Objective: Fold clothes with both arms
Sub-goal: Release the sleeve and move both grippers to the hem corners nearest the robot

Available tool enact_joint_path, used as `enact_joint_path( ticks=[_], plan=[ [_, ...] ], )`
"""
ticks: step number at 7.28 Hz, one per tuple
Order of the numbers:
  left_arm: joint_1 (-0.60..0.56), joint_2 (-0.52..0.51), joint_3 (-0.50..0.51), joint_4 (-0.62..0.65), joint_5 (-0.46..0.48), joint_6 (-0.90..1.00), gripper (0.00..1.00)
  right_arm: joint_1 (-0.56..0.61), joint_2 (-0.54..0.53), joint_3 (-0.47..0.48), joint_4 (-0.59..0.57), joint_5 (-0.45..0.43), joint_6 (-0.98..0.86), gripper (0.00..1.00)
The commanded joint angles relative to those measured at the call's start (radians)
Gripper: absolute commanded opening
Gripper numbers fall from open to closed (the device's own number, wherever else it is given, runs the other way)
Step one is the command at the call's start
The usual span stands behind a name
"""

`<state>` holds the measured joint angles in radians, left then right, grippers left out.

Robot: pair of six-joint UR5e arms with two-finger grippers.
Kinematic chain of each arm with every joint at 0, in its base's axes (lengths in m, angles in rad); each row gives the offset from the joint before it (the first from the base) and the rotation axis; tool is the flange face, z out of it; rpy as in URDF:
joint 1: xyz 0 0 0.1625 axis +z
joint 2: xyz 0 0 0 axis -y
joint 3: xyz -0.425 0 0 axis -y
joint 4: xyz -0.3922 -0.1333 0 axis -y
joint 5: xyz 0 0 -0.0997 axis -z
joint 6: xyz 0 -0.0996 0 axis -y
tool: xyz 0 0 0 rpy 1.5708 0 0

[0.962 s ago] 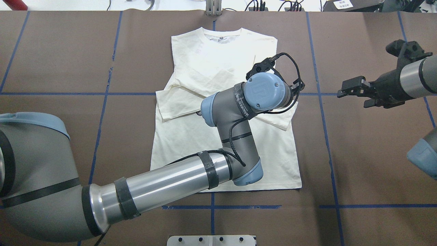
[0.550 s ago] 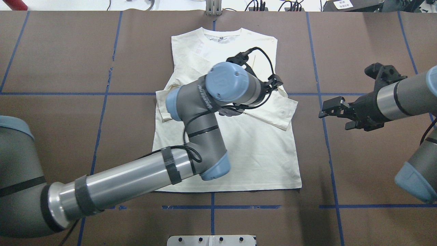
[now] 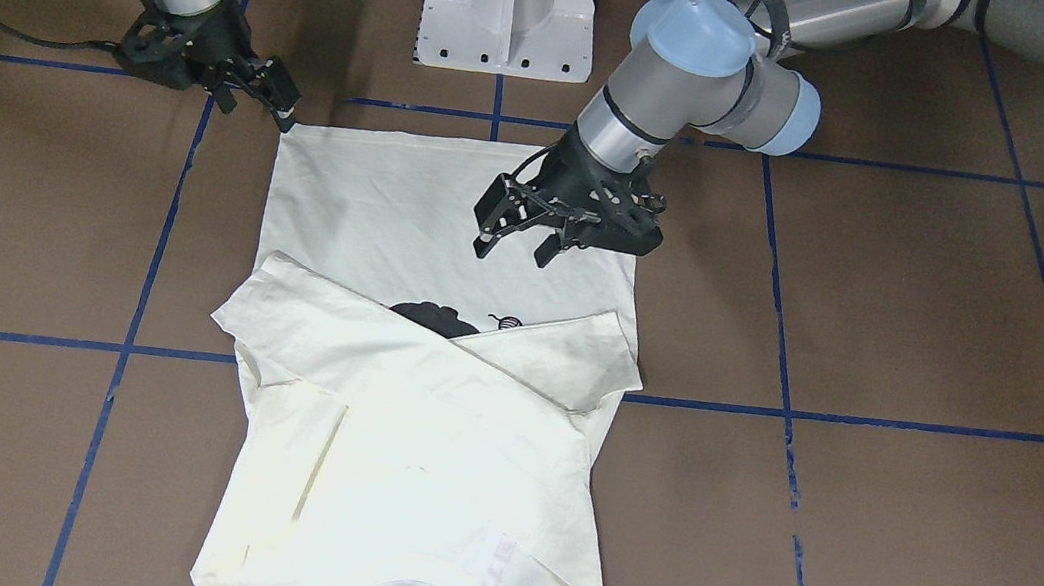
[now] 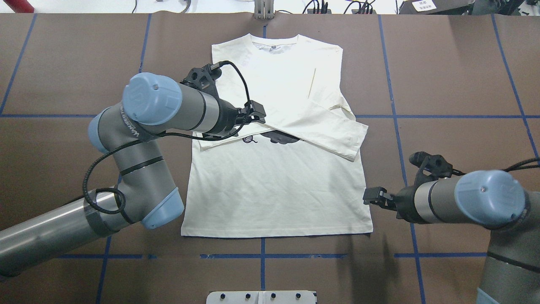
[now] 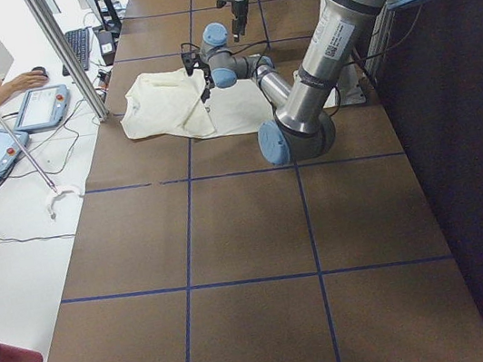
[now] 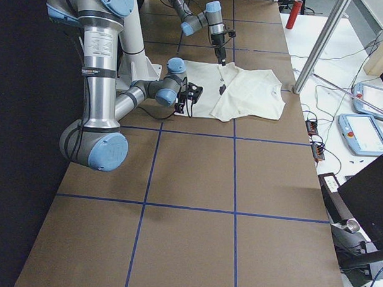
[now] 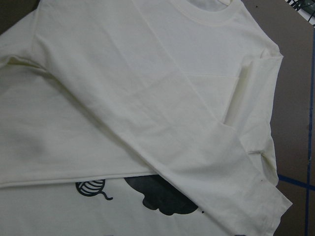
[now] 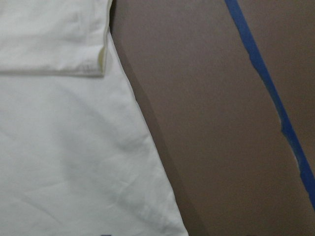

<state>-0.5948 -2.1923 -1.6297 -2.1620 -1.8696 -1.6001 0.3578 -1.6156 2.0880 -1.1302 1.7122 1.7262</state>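
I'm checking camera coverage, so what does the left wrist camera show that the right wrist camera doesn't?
Only the left wrist view shows the collar, the crossed sleeves, the cat print and the yarn ball. Only the right wrist view shows the side edge running down below the cuff. Both show the shirt, that cuff, the brown table and blue tape.

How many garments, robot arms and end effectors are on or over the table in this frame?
T-shirt: 1
Robot arms: 2 (left arm, right arm)
End effectors: 2 (left end effector, right end effector)
Total: 5
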Motion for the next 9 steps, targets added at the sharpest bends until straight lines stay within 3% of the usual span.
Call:
enact_joint_path(
  ticks=[1, 4, 7, 9],
  plan=[
    [-0.005, 0.049, -0.033, -0.001, -0.019, 0.009, 0.83, -0.146, -0.015, -0.003, -0.010, -0.161, 0.107, 0.82],
    [-0.005, 0.077, -0.045, -0.002, -0.020, 0.009, 0.84, -0.168, -0.004, -0.046, -0.013, -0.224, 0.115, 0.79],
    [-0.003, 0.077, -0.042, -0.004, -0.019, 0.009, 0.84, -0.171, -0.001, -0.051, -0.013, -0.226, 0.115, 0.73],
    [-0.003, 0.077, -0.039, -0.007, -0.017, 0.009, 0.84, -0.171, 0.005, -0.051, -0.013, -0.227, 0.115, 0.44]
  ],
)
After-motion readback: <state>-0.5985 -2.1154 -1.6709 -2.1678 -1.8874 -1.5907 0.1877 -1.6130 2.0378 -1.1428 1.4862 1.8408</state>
